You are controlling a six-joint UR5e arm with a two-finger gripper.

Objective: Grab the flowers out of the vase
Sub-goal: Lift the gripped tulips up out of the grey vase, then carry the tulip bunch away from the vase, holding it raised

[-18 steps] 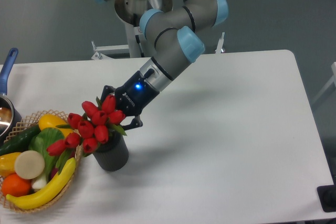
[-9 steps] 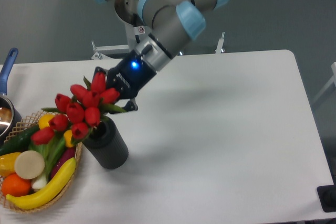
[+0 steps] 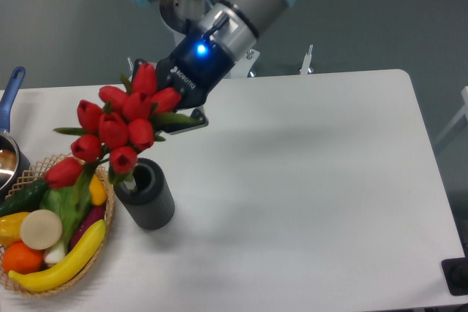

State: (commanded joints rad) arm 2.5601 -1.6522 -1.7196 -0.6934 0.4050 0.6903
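1. White counter (image 3: 307, 180) with rounded corners, filling most of the view, set against a grey-green wall.
2. Short dark grey ribbed vase (image 3: 148, 199) upright on the left part of the counter, open mouth visible.
3. Woven wicker basket (image 3: 108, 218) at the left front corner, just beside the vase, holding toy produce: yellow banana (image 3: 62, 267), orange, cucumber, white round piece, green leaves.
4. Pot with a blue handle (image 3: 10, 93) at the far left edge, cut off by the frame.
5. Dark object (image 3: 457, 277) at the right front corner, partly cropped.
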